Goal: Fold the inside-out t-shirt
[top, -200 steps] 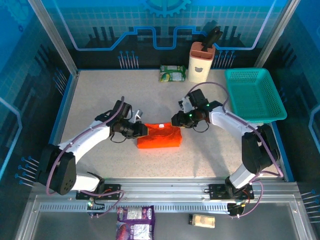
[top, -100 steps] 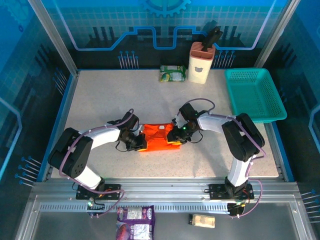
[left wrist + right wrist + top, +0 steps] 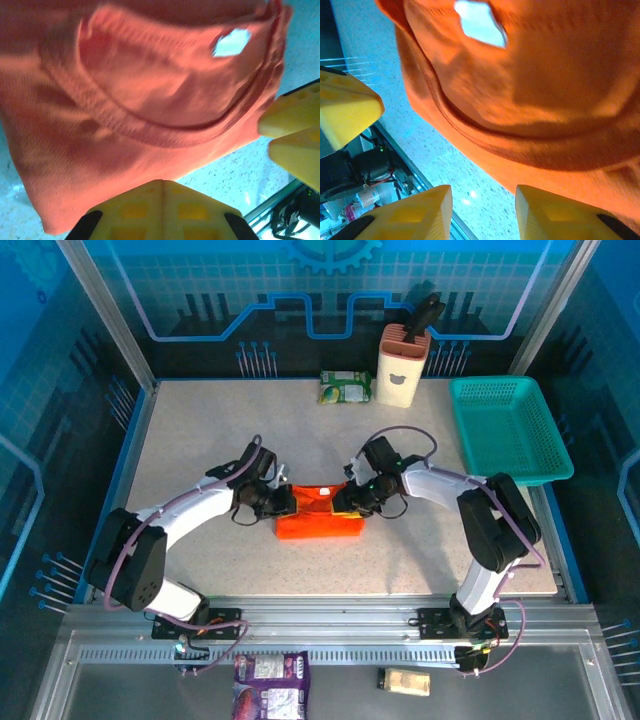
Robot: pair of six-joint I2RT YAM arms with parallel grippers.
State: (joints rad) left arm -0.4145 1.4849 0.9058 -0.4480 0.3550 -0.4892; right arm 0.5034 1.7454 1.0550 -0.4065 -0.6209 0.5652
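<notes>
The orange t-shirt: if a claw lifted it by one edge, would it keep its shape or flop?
Probably flop: the t-shirt sags in soft curved folds in the left wrist view. It is likely light, since the cloth looks thin and wrinkles easily. It seems unlikely to roll, as it lies in a low, flat bundle on the table.

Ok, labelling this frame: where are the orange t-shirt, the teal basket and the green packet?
orange t-shirt (image 3: 318,525), top view, middle of the bundle
teal basket (image 3: 495,390), top view, far wall
green packet (image 3: 345,387), top view, its middle

No legible text, label, brand or number anywhere.
</notes>
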